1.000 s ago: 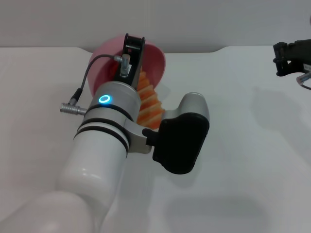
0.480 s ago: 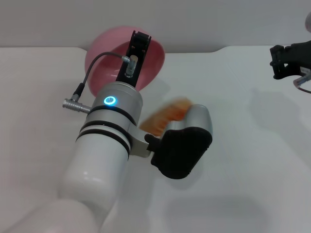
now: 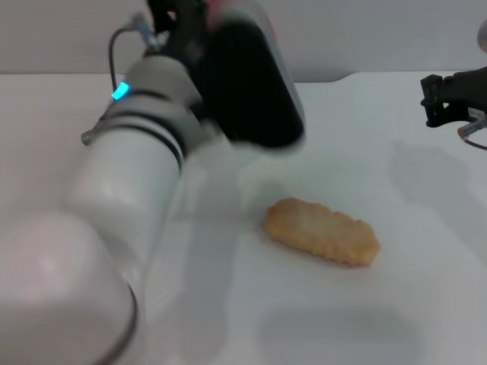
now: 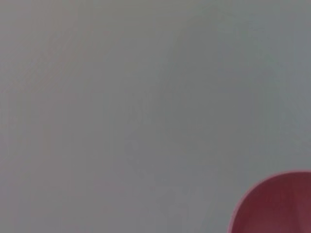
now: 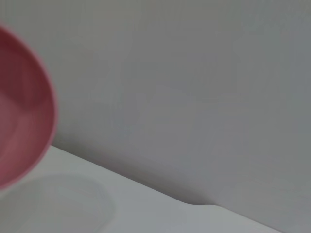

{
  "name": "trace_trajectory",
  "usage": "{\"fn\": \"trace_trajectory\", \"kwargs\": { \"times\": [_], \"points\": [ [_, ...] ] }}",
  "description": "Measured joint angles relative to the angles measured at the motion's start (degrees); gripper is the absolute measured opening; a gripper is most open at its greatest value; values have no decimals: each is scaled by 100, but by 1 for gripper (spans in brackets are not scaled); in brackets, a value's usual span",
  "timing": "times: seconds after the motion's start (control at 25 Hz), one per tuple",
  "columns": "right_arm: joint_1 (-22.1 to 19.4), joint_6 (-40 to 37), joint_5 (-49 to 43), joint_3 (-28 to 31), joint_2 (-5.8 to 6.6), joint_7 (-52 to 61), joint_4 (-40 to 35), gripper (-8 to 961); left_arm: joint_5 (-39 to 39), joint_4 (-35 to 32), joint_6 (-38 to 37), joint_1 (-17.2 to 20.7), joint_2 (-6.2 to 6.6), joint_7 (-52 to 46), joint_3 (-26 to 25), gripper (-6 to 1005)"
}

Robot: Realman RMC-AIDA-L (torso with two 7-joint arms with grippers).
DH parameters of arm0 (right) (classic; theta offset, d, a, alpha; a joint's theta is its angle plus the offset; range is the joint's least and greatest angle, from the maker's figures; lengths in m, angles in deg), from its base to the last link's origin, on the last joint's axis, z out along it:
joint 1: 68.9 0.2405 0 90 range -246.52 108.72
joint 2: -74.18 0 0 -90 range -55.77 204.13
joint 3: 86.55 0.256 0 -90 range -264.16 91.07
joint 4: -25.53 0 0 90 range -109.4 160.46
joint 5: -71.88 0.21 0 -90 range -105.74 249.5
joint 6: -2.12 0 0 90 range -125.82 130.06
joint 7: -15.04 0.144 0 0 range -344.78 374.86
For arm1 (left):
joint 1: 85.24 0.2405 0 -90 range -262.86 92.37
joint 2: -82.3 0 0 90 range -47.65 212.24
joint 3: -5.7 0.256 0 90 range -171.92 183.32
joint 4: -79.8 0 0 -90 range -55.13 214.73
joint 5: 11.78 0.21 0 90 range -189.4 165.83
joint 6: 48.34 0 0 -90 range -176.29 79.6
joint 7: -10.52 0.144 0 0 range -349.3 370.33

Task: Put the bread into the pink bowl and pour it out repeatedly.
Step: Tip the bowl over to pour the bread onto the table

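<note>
The bread (image 3: 321,230), an orange-brown loaf, lies flat on the white table (image 3: 426,289) right of centre. My left arm is raised high over the table's back left, and its gripper (image 3: 183,17) sits at the top edge of the head view, blurred. The pink bowl (image 5: 22,111) hangs in the air above the table in the right wrist view, with its shadow below it. A corner of the bowl (image 4: 277,204) also shows in the left wrist view. The arm hides the bowl in the head view. My right gripper (image 3: 449,99) is parked at the far right.
A grey wall (image 3: 365,34) runs along the back of the table. The table's back edge has a stepped notch (image 3: 342,77) behind the bread.
The bread has dropped out of the tilted bowl and come to rest on the table. My left arm has swung up and back with the bowl. The right arm has stayed put.
</note>
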Motion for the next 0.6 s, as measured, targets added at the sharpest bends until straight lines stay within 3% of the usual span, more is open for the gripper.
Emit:
{"fn": "trace_trajectory", "kwargs": {
  "times": [0.24,0.28,0.32,0.36,0.4,0.6],
  "points": [
    [28,54,13,-9,2,3,-3,-1,-2380,-591,84,-43,44,-410,-1164,30],
    [32,58,14,-12,2,3,-3,-1,-3269,-668,46,-37,58,-409,-1565,30],
    [36,59,15,-15,2,3,-4,-1,-3269,-668,46,-37,58,-409,-1565,30],
    [41,59,16,-23,2,3,-2,-1,-4133,-686,-119,16,77,-353,-1971,30],
    [44,60,17,-36,2,4,1,-1,-4133,-686,-119,16,77,-353,-1971,30],
    [69,145,21,-83,2,4,15,-1,-6406,-687,-777,346,102,553,-3044,30]
  ]
}}
